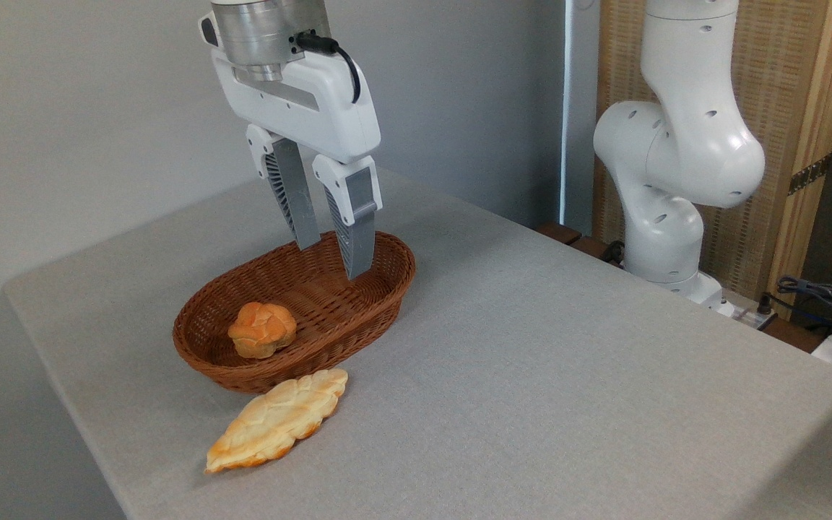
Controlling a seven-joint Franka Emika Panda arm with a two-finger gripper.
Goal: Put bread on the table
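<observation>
The bread (262,329), a small round orange-brown bun with a knotted top, lies inside the brown wicker basket (365,307), towards its near-left end. The basket stands on the light-grey table (546,375). My gripper (333,258) hangs over the basket's far-right end, pointing down, open, with nothing between its fingers. It is up and to the right of the bun and clear of it.
A long flat pale-golden leaf-shaped bread (276,419) lies on the table just in front of the basket. The arm's white base (669,180) stands beyond the table's right edge, with cables (828,300) further right. The table's left corner is near the basket.
</observation>
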